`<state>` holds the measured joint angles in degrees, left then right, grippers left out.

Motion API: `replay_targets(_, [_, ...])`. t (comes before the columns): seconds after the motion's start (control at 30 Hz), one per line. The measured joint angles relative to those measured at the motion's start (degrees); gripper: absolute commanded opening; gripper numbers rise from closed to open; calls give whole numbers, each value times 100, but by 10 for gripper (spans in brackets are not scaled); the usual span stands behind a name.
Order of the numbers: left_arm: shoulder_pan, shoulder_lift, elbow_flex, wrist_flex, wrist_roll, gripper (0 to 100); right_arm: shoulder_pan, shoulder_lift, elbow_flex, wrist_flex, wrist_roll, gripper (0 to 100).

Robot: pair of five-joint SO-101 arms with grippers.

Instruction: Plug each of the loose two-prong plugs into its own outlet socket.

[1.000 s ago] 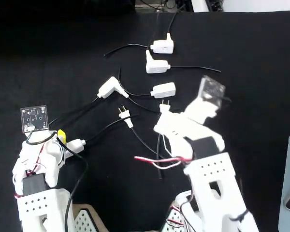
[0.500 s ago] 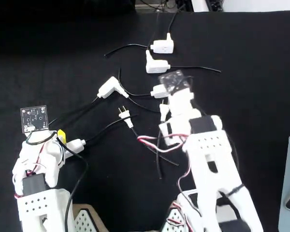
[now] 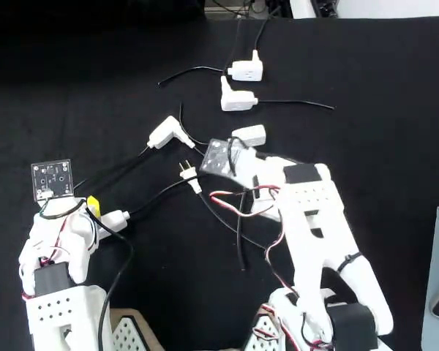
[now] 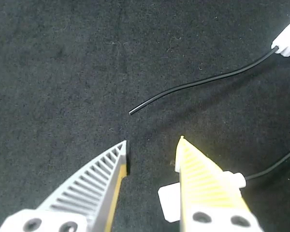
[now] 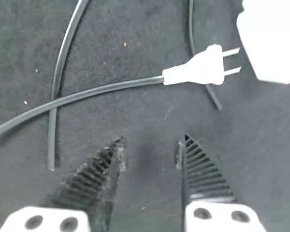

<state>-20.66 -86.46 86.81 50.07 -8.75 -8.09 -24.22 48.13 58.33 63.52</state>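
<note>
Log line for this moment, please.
right gripper open, empty, short of plug | plug loose, prongs facing socket, not inserted | left gripper open, empty

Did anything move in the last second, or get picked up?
The right arm swung leftward and stooped over the cloth. The right gripper is open beside a loose plug, holding nothing. The left arm and the white sockets stayed put.
</note>
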Motion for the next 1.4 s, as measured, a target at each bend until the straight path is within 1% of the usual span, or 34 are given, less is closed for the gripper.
replay_targets(0.1, [0, 0, 0, 0, 0, 170, -229, 0, 246, -9, 114, 27])
replay_targets(0.13, [0, 0, 18, 0, 0, 170, -264, 0, 360, -35, 114, 8])
replay_targets(0.2, [0, 0, 53, 0, 0, 170, -316, 9, 536, -53, 18, 28])
replay_targets(0.37, [62, 0, 53, 0, 0, 170, -475, 18, 721, -53, -141, 12])
replay_targets(0.5, [79, 0, 53, 0, 0, 170, -818, 18, 923, -53, -193, 12])
replay_targets(0.67, [79, 0, 53, 0, 0, 170, -1363, 62, 923, -70, -721, 12])
replay_targets(0.73, [79, 0, 53, 0, 0, 170, -1424, 264, 923, -193, -862, 12])
replay_targets(0.87, [79, 0, 53, 0, 0, 170, -1424, 1064, 536, -273, -967, 12])
replay_targets(1.0, [79, 0, 53, 0, 0, 170, -1046, 1723, -299, 220, -967, 12])
replay_targets(1.1, [79, 0, 53, 0, 0, 170, -782, 1785, -949, 932, -985, 12])
replay_targets(1.2, [79, 0, 53, 0, 0, 170, -580, 1732, -1380, 1407, -985, 12])
replay_targets(1.33, [79, 0, 53, 0, 0, 170, -387, 1679, -1486, 1486, -985, 12])
replay_targets(1.4, [79, 0, 53, 0, 0, 170, -360, 1758, -1371, 1345, -985, 12])
